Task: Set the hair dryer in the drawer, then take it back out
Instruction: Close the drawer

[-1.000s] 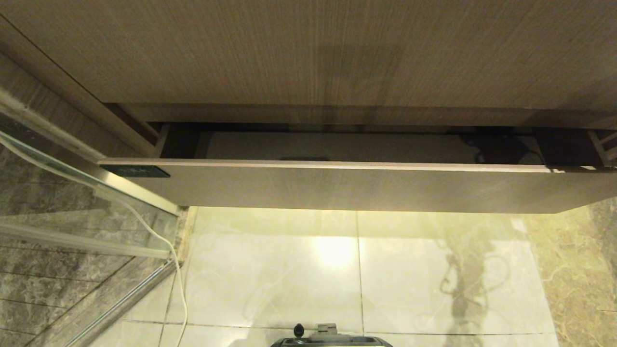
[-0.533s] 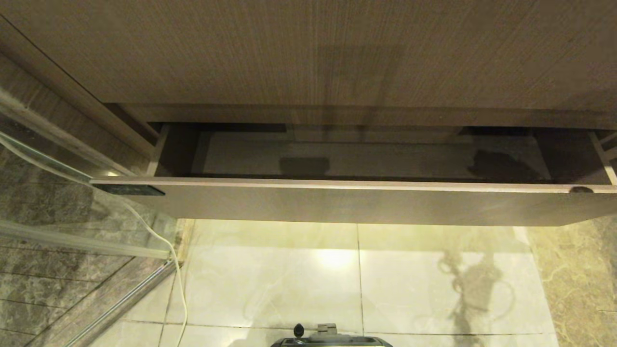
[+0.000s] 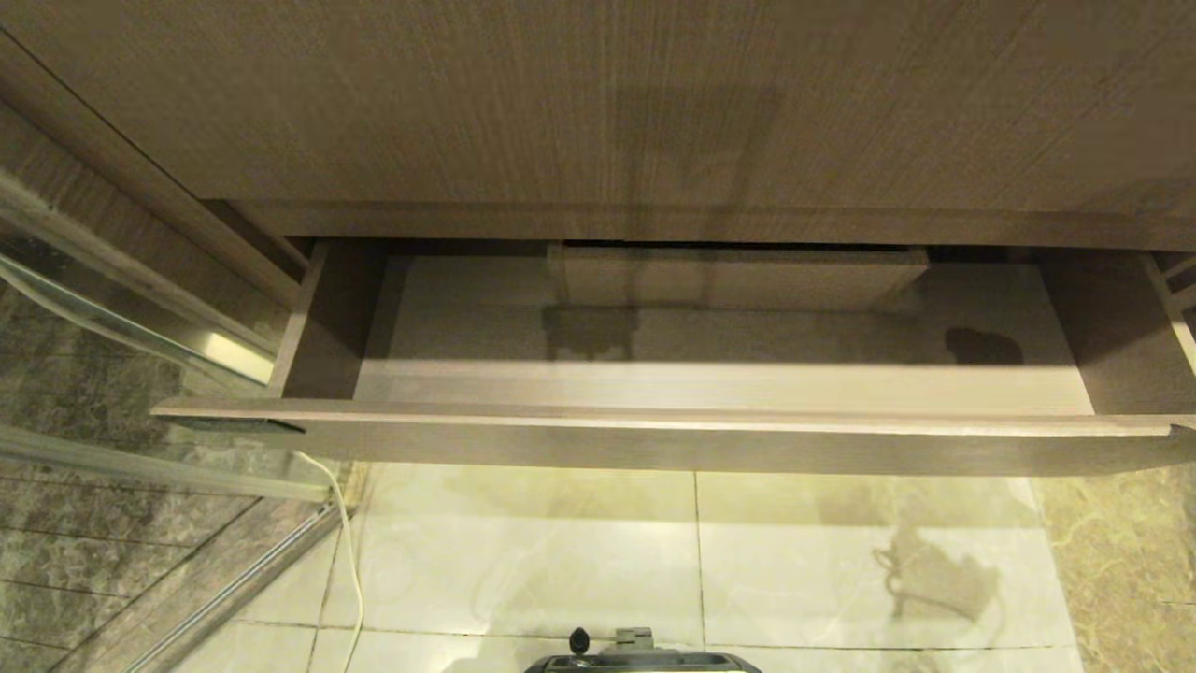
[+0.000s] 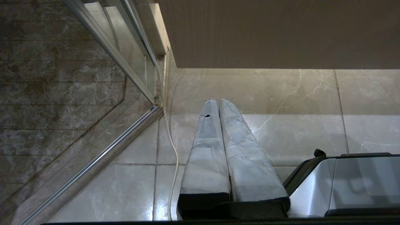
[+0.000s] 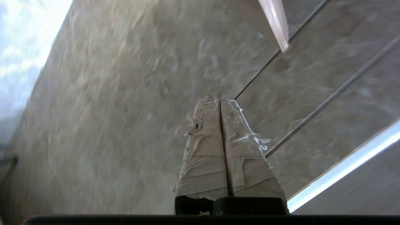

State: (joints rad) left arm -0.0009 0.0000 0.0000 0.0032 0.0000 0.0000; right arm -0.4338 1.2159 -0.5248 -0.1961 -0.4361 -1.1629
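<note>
The drawer (image 3: 654, 435) stands pulled out below the taller wood-grain front (image 3: 598, 103). Its light-brown floor lies bare, with a boxed cut-out (image 3: 738, 278) at the back. The hair dryer is out of view. Neither arm appears in the head view. My left gripper (image 4: 217, 100) is shut with nothing in it, parked low and pointing over the pale floor tiles. In the right wrist view my right gripper (image 5: 219, 96) is shut and holds nothing, in front of a mottled stone surface, with a corner of a wood panel (image 5: 276, 23) beyond it.
A glass shower screen with a metal rail (image 3: 140, 308) stands at the left, and a white cable (image 3: 346, 542) runs down the tiles beside it. Part of my base (image 3: 645, 659) shows at the near edge. Brown marble flooring (image 3: 1121, 561) lies at the right.
The drawer has slid out toward me, from a narrow gap to wide open. Its inside, dark before, is now lit and bare.
</note>
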